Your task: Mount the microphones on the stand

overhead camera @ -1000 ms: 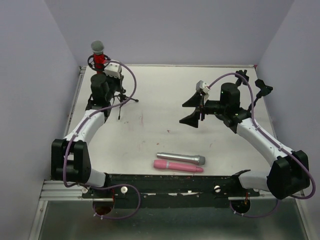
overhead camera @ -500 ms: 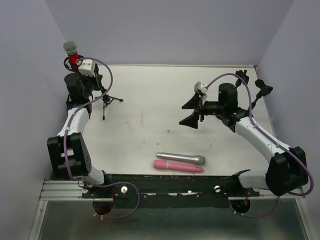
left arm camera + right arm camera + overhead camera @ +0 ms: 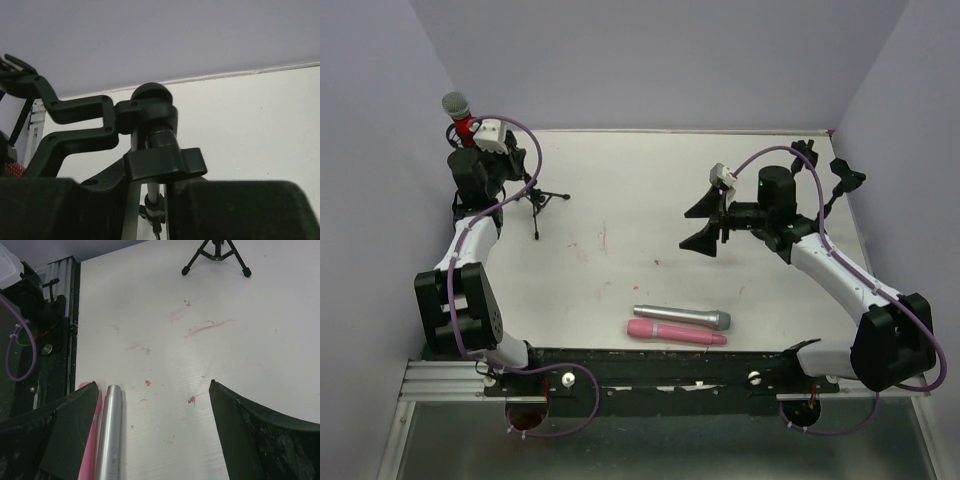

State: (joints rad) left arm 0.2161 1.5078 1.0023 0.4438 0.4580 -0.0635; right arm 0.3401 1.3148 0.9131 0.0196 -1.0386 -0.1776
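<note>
The black tripod stand (image 3: 536,201) is at the far left of the table, and the glittery red microphone (image 3: 465,124) with its mesh head sits in the holder at its top. My left gripper (image 3: 485,183) is starting to open around the stand's pole (image 3: 152,192), just under the knob clamp (image 3: 162,162). The silver-grey microphone (image 3: 680,317) and the pink microphone (image 3: 675,333) lie side by side near the front edge. My right gripper (image 3: 705,220) is open and empty above the middle right. Its wrist view shows the silver microphone (image 3: 111,440) and the pink one (image 3: 89,450) by its left finger.
The stand's holder arms (image 3: 75,110) reach out to the left in the left wrist view. The tripod feet (image 3: 215,255) show at the top of the right wrist view. Purple walls close the left, back and right. A black rail (image 3: 670,362) runs along the front edge.
My left arm has carried the stand with the red microphone leftward, toward the far left corner. The right arm has hardly moved, and the two lying microphones have not moved.
</note>
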